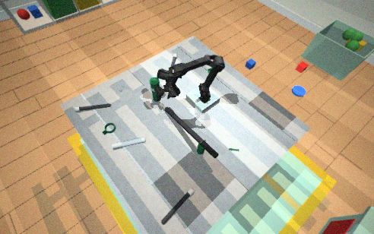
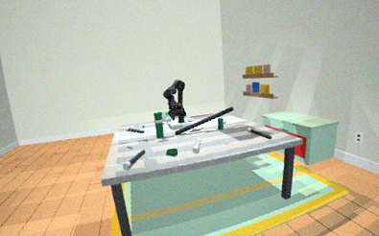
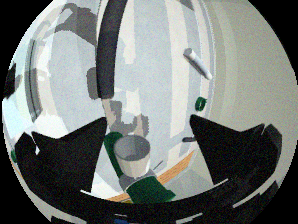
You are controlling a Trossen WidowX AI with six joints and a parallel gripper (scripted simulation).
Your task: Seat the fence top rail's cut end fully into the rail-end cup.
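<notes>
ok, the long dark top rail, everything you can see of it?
The top rail is a long, dark grey, matte round tube slanting diagonally above the striped table. It passes through a green loop cap near its far end. Its other end points toward the green post. The gripper is open, off the rail.

floor: blue cube [image 1: 250, 64], red cube [image 1: 302, 67], blue disc [image 1: 299, 90] | green bin [image 1: 327, 53]: green balls [image 1: 353, 36] | wall shelves [image 2: 259, 75]: coloured blocks

Slim black jointed arm [image 1: 191, 65] on a pale square base [image 1: 213, 103]; dark blocky gripper [image 1: 170, 92] fingers.
</notes>
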